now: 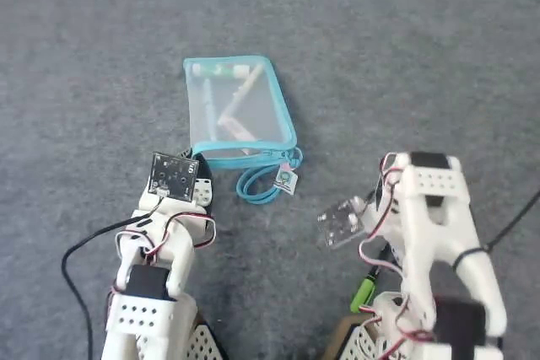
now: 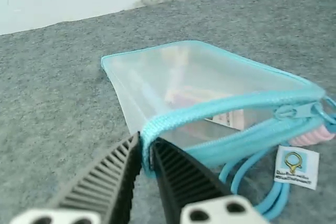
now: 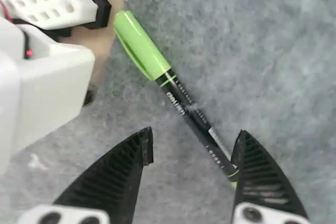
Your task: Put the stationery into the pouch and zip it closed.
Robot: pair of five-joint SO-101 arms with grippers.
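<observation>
The left arm's fingers [image 2: 118,169] are pressed almost together, clamped on the end of the teal zip edge at 1 corner of the pouch [image 2: 210,82]. In the high view this is the corner of the pouch nearest the left arm. The pouch is clear with teal trim and has its zip edge held up off the grey surface [image 1: 101,82]. Several pale pieces of stationery [image 1: 236,103] show through its wall, lying inside it. The zip slider [image 2: 294,111] sits at the end of the zip edge far from the clamped corner. Beside that end a teal loop cord [image 1: 257,185] and a small white tag [image 2: 296,167] lie on the surface, touching the pouch's edge. The right arm's fingers [image 3: 123,169] are spread wide apart and hold nothing. They hang over a pen [image 3: 157,72] with a green cap and a black barrel, whose black end lies just by 1 finger. This pen rests on the surface well apart from the pouch, close to the right arm's base.
</observation>
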